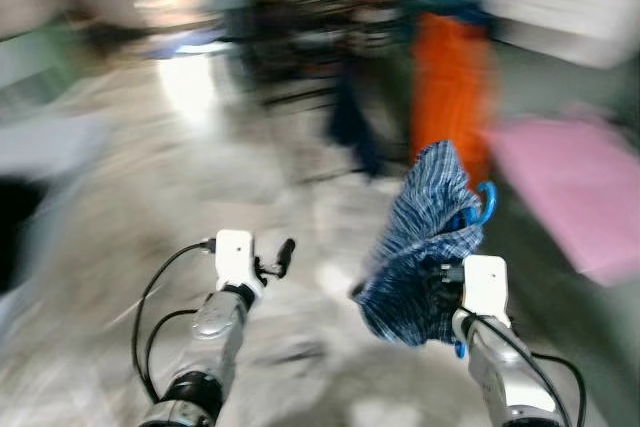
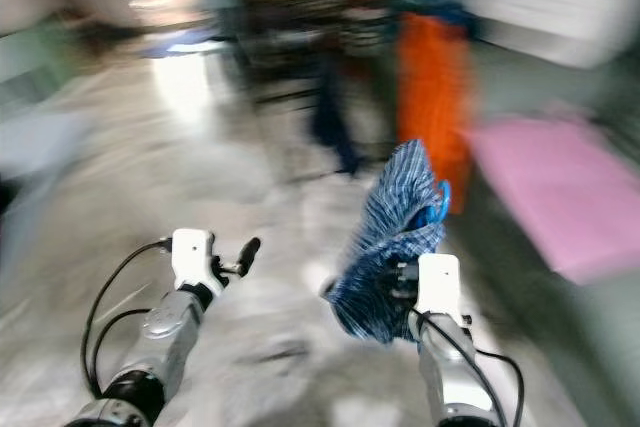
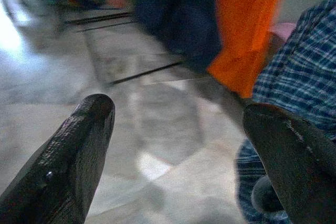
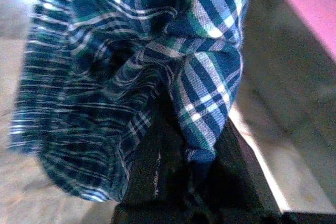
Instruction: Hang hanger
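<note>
A blue plaid shirt [image 1: 420, 247] on a blue hanger [image 1: 484, 205] is held up in front of me by my right gripper [image 1: 445, 282], whose fingers [image 4: 152, 171] are shut on the cloth and the hanger inside it. The hanger's blue hook pokes out at the shirt's upper right. My left gripper [image 1: 280, 257] is raised to the left of the shirt, open and holding nothing; its fingers [image 3: 68, 161] stand wide apart over the floor. Ahead, blurred, a dark clothes rack [image 1: 320, 37] carries an orange garment [image 1: 450, 87] and a dark blue one [image 1: 350, 117].
The picture is blurred by motion. A marble floor [image 1: 200, 197] stretches ahead with a bright glare patch. A pink-covered surface [image 1: 570, 187] lies at the right, with a white object behind it. Dim grey shapes stand at the left edge.
</note>
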Tool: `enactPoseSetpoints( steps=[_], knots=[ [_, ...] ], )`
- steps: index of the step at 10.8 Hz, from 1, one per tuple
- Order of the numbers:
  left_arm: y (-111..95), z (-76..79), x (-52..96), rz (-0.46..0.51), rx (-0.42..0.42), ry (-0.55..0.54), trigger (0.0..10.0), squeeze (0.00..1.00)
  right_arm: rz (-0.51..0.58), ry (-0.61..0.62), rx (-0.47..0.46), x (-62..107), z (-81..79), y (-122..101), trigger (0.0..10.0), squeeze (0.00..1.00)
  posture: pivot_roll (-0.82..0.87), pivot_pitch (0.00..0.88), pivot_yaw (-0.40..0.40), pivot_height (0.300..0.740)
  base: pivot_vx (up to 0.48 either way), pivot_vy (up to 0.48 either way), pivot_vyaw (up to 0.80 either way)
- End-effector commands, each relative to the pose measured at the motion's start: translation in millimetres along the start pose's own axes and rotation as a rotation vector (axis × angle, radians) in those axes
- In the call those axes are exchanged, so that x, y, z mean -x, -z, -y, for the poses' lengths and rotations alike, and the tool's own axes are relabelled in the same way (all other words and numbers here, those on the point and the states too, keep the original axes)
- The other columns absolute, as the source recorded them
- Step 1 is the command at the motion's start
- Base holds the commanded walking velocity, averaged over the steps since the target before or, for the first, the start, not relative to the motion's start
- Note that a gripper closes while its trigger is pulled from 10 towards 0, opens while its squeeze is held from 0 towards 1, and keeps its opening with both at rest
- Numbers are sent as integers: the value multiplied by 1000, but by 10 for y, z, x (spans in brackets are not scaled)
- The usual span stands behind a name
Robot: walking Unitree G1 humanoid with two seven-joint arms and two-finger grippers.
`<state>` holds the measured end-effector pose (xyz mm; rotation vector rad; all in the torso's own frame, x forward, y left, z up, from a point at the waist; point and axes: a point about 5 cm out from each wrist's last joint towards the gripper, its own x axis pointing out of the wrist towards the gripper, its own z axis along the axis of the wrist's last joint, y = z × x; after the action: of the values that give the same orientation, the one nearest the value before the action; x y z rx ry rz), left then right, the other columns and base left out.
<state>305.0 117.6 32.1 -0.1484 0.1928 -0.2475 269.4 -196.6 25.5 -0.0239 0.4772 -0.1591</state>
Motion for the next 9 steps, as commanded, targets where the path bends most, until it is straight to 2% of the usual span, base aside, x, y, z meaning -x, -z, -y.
enactPoseSetpoints(
  steps=[1, 4, 9],
  knots=[
    [7, -107, 25, -6, -4, -37, 10000, 0, 19, -12, -7, -28, -72, -84, 10000, 0, -206, 0, 88, 740, 390, 0, -500],
    [-45, -93, -29, 2, 14, -55, 10000, 0, 29, -28, 28, -69, -65, -131, 10000, 0, -206, 0, 89, 740, 382, 0, -135],
    [-41, -45, -59, -9, 21, -43, 10000, 0, 46, -45, 31, -71, -92, -144, 10000, 0, -223, 0, 105, 740, 379, 0, 663]
  ],
)
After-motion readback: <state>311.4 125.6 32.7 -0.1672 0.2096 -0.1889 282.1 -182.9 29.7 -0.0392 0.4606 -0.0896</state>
